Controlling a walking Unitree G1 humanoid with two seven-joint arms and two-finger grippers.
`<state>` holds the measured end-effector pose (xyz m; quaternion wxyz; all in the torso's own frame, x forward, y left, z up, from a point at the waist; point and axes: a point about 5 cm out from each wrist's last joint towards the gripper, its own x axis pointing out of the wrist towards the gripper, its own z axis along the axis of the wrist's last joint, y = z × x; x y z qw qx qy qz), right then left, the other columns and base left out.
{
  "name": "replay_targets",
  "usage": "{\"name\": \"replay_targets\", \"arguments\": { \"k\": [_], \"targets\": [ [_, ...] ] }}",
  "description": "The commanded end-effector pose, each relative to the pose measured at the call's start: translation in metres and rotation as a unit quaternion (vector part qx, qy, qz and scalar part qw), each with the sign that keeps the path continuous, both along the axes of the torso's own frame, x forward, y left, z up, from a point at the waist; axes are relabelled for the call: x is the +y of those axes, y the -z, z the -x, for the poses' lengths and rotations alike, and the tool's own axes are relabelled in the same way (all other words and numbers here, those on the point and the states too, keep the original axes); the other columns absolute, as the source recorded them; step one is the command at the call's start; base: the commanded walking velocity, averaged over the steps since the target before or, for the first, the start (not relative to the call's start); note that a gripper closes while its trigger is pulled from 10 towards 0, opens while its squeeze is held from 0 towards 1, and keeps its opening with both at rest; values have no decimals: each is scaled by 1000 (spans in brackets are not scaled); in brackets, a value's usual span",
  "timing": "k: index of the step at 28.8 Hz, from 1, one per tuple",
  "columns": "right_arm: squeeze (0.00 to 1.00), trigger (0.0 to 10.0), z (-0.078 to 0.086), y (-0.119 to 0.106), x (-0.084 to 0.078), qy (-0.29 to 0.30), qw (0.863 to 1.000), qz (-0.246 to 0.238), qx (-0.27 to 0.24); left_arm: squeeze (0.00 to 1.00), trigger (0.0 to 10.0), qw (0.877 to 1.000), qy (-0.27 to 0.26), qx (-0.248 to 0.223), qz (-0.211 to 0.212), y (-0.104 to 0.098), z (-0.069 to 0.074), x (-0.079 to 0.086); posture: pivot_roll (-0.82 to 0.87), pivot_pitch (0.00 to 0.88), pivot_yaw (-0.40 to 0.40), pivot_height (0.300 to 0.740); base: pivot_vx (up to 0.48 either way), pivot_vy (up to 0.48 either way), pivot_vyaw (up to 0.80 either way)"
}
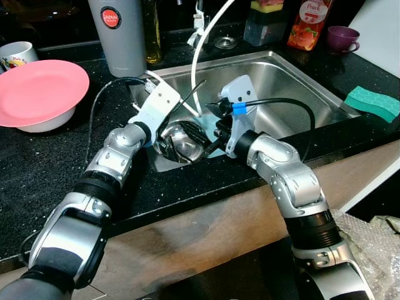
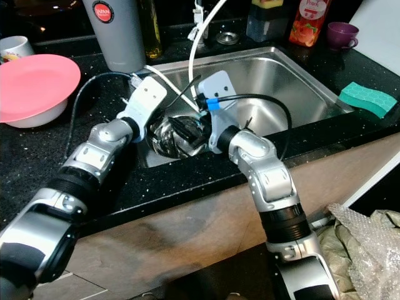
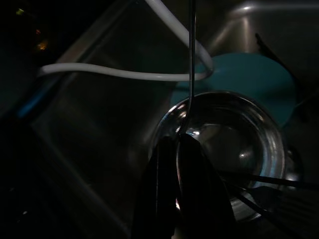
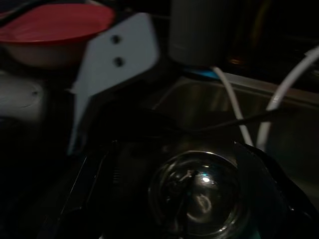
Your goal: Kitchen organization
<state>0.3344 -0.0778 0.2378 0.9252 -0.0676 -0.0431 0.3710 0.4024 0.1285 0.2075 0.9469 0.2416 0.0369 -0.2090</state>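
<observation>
both silver arms reach forward and inward, wrists bent so the two meet at the near left. the left gripper (image 3: pixel 178 149) points nearly level, its black fingers (image 3: pixel 199 194) pressed together around something thin. the right gripper (image 1: pixel 209 134) comes in from the right, facing the left one, its fingers (image 4: pixel 271 184) spread wide apart. the two wrists sit close, just apart.

Head views down, wrist views close, sharing sink (image 1: pixel 294 94)
</observation>
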Motion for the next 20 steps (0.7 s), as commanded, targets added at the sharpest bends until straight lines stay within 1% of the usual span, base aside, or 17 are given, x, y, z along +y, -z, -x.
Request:
{"name": "replay_targets", "arguments": {
  "k": [1,3,4,5,7,8,9,12,20],
  "targets": [
    [0,10000,1,-1,5,-16,1000,1,3,0,10000,998,-8,66,5,19,1,5,25,106,10,740,0,0,0],
    [0,10000,1,-1,6,-18,1000,3,4,0,10000,996,-18,91,13,20,0,8,25,107,10,740,0,0,0],
    [0,10000,1,-1,6,-18,1000,3,4,0,10000,996,-18,91,13,20,0,8,25,107,10,740,0,0,0],
    [0,10000,1,-1,6,-19,1000,4,4,0,10000,994,-22,103,16,20,0,9,26,108,8,740,0,0,0],
    [0,10000,1,-1,6,-19,1000,4,4,0,10000,994,-22,103,16,20,0,9,26,108,8,740,0,0,0],
    [0,10000,1,-1,6,-20,1000,5,5,0,10000,993,-26,116,19,21,-1,10,26,108,6,740,0,0,0],
    [0,10000,1,-1,6,-20,1000,5,5,0,10000,993,-26,116,19,21,-1,10,26,108,6,740,0,0,0],
    [0,10000,1,-1,6,-24,1000,8,6,0,10000,989,-28,147,17,25,-1,12,26,110,6,740,0,0,0],
    [0,10000,-1,-2,5,-26,1000,11,5,0,10000,988,-26,153,18,25,-2,12,26,110,2,740,0,0,0]
  ]
}}
